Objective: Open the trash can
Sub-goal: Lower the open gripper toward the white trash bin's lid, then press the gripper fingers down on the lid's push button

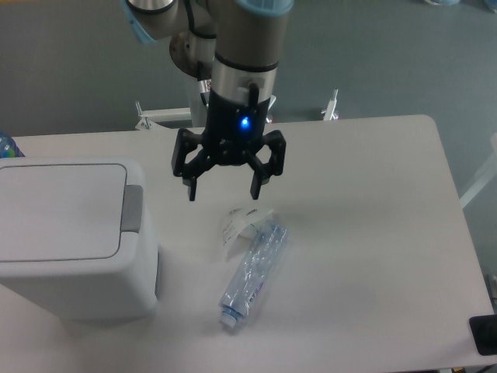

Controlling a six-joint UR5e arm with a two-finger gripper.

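The trash can [74, 268] is a large boxy white bin at the left of the table. Its flat white lid [58, 210] lies shut, with the grey push tab [132, 208] on its right edge. My gripper [224, 191] hangs above the table to the right of the bin, fingers pointing down and spread wide. It is open and holds nothing. It is apart from the bin, about a hand's width right of the grey tab.
A crushed clear plastic bottle [253, 268] with a white label lies on the table just below and right of the gripper. A dark object [484, 334] sits at the table's lower right corner. The table's far edge runs behind the arm.
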